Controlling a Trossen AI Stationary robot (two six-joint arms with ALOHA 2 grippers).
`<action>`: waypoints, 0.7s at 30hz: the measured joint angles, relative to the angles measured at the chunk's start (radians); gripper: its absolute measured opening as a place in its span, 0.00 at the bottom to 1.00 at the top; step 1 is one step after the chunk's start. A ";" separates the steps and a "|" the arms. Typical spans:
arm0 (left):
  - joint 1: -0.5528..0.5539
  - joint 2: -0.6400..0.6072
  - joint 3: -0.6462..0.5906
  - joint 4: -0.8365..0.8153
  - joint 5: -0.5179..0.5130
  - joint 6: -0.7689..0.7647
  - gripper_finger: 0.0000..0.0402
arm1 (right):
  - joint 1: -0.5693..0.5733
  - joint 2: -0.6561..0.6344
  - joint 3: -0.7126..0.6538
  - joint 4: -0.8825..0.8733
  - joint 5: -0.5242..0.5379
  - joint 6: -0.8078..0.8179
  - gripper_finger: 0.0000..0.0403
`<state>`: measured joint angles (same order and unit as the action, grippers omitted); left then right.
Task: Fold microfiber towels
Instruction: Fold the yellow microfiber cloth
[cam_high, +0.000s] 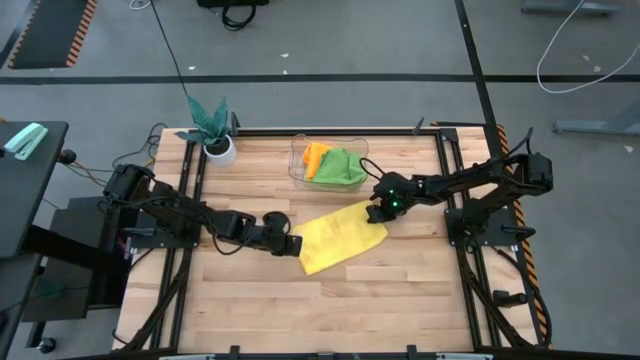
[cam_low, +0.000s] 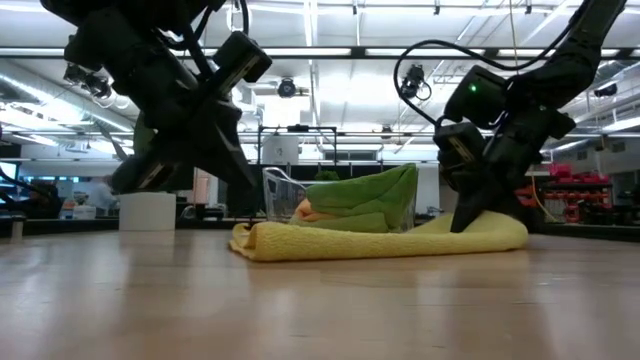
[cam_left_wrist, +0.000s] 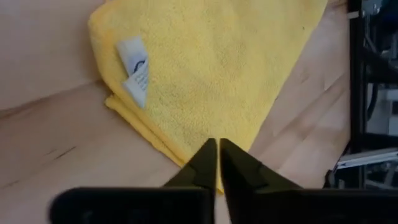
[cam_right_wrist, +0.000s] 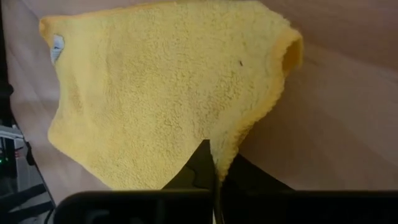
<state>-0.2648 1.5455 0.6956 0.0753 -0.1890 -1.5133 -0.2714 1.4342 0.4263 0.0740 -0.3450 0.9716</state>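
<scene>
One yellow towel (cam_high: 340, 236) lies folded on the wooden table (cam_high: 400, 310), just right of centre in the high view, its long axis running from lower left to upper right. In the left wrist view its layered edges show, along with one white label (cam_left_wrist: 135, 68) near a corner.

Two more towels sit in one clear bin (cam_high: 298, 172) at upper centre of the high view: one orange towel (cam_high: 316, 155) toward the bin's left side and one green towel (cam_high: 341, 166) filling the rest. A fourth cloth cannot be made out separately. The low view shows the bin behind the yellow towel, the green cloth rising above its rim.

The left gripper (cam_high: 292, 245) is at the lower left end of the yellow towel, a little above the table. Its jaws are pressed together, tips over the towel's folded edge; whether any cloth is pinched between them cannot be told.

The right gripper (cam_high: 378, 215) is at the upper right end of the yellow towel. The right wrist view shows its jaws clenched on a gathered edge of the cloth, which stands up in a ridge between them.

One plant (cam_high: 209, 120) in a white pot (cam_high: 222, 152) stands at the upper left of the table.
</scene>
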 joint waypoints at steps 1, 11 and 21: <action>0.003 0.000 0.000 0.000 0.000 0.018 0.04 | 0.000 0.000 0.000 0.005 0.000 -0.003 0.02; 0.058 0.001 0.009 -0.009 -0.009 0.160 0.02 | 0.000 -0.002 0.000 0.015 0.025 -0.016 0.01; 0.064 0.155 0.200 -0.248 0.045 0.304 0.02 | 0.005 -0.004 0.002 0.042 0.053 -0.033 0.01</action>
<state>-0.2007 1.7009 0.8960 -0.1727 -0.1439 -1.2098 -0.2660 1.4300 0.4278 0.1165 -0.2916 0.9390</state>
